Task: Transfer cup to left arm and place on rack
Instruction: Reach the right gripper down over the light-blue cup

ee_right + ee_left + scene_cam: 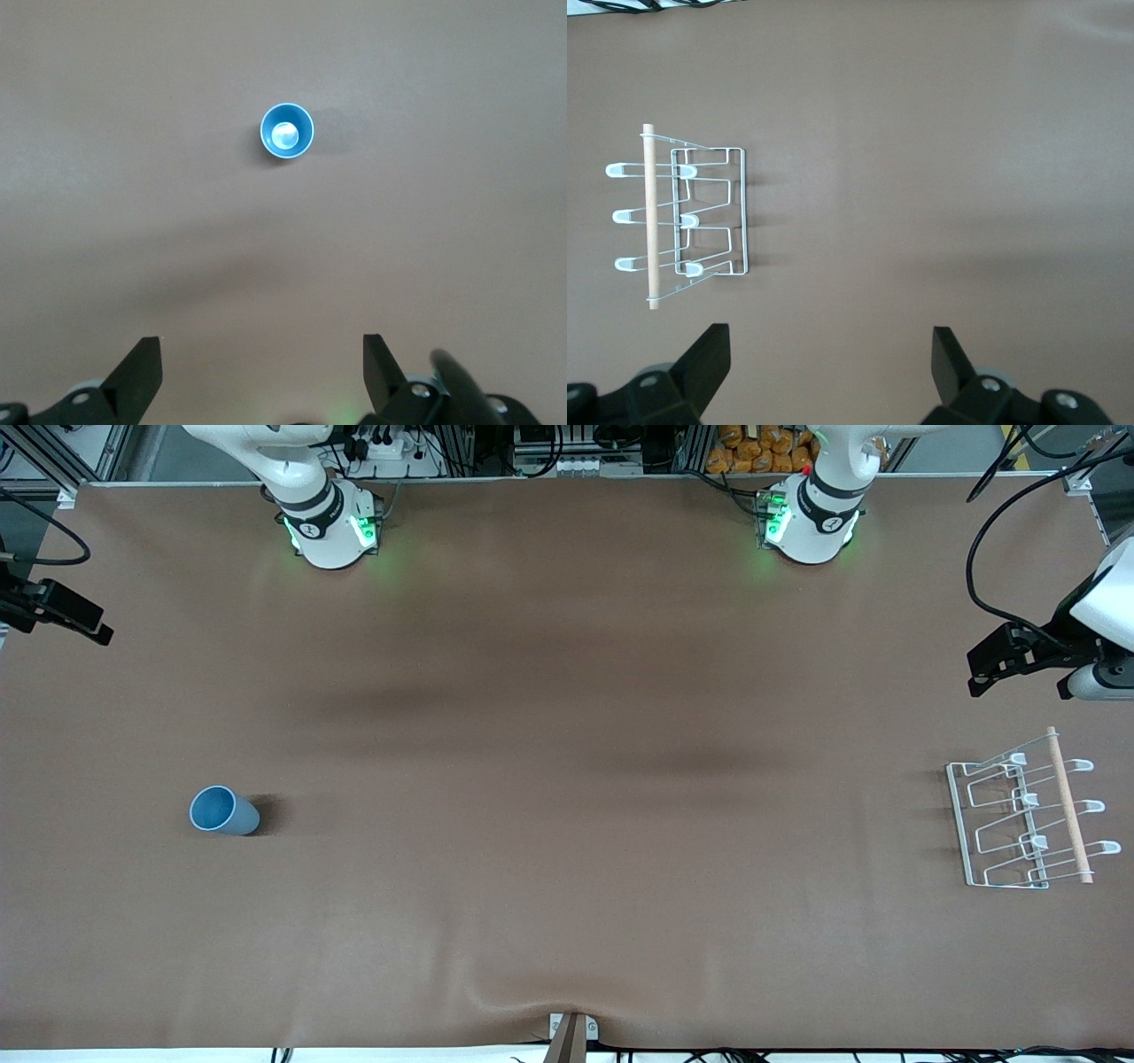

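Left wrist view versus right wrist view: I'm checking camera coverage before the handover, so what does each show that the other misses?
Only the left wrist view shows the rack, a white wire one with a wooden rod, and the open left gripper. Only the right wrist view shows the light-blue cup, standing upright, mouth up, and the open right gripper. Both show the bare brown table, and neither gripper holds anything.

Both white arms (pixel 319 505) have green-lit bases with dark grey bands, black jaws and trailing black cables (pixel 992 540)
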{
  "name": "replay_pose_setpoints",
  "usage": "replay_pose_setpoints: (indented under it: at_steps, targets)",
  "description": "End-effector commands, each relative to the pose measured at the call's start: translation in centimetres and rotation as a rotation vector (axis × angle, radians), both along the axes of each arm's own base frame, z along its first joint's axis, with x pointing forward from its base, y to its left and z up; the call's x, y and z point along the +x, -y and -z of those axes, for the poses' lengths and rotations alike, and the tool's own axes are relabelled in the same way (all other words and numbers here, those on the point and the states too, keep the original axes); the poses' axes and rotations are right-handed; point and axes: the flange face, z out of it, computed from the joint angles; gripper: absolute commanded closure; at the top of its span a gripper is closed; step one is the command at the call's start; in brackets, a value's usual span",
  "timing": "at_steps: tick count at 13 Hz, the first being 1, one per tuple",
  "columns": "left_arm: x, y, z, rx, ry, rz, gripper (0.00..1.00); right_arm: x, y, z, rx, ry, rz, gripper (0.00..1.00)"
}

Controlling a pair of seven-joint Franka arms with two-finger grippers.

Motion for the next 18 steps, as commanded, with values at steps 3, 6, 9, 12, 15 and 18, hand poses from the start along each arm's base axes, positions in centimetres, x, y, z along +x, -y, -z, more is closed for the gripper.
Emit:
replay_pose_setpoints:
  at_steps: [3, 6, 9, 12, 15, 18]
  targets:
    - [0.1, -0.6, -0.3, 0.0, 0.003, 0.009, 0.0, 0.0, 0.0, -0.7, 0.007, -0.011, -0.001, 0.0]
    - [0.1, -0.4, -0.3, -0.003, 0.003, 0.011, 0.0, 0.0, 0.0, -0.7, 0.007, -0.011, -0.001, 0.0]
    - [0.1, -1.1, -0.2, -0.012, 0.001, -0.003, 0.0, 0.1, 0.1, -0.7, 0.006, -0.007, 0.002, 0.0]
    - [0.1, -1.1, -0.2, -0.018, 0.0, -0.013, 0.0, 0.9, 0.4, 0.4, 0.004, -0.021, 0.007, 0.0]
    - [0.1, -1.3, -0.2, -0.021, -0.001, -0.016, 0.0, 2.9, 1.9, 2.6, 0.002, -0.009, 0.024, 0.0]
    - [0.1, -1.3, -0.2, -0.021, -0.001, -0.013, 0.0, 6.6, 3.3, 7.4, -0.009, -0.018, 0.042, 0.0]
